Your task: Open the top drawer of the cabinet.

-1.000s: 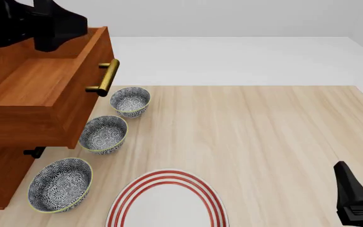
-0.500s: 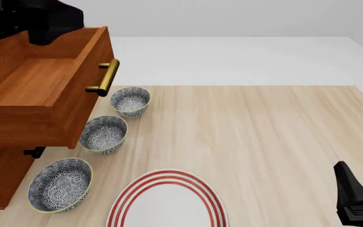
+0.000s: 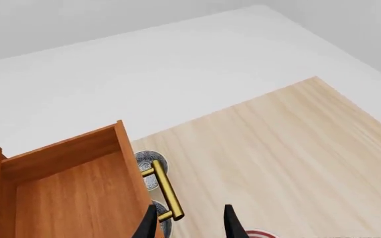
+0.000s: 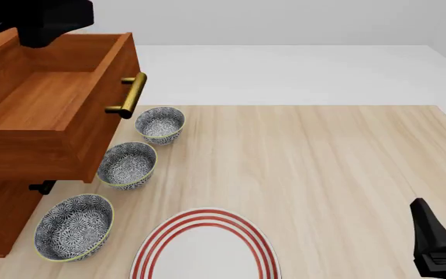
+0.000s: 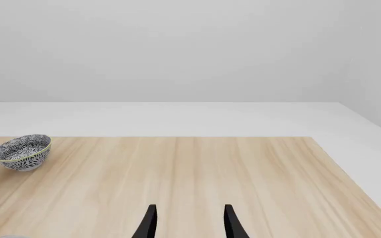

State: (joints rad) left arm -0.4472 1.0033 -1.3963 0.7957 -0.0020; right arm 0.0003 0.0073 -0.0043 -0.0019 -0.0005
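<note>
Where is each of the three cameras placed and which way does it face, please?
Front view: fixed above and behind the arms, looking forward and down over the table; it shows the pulled-out top drawer, three bowls, a striped plate, the left arm at upper left and the right gripper at lower right.
Left wrist view: high over the top drawer, looking down past the left gripper, fingers apart, empty.
Right wrist view: low over the table, facing the far wall; right gripper empty.
Shared: the bowl nearest the brass handle.

Matte black arms, slim tapered black fingers [image 5: 151,220]
</note>
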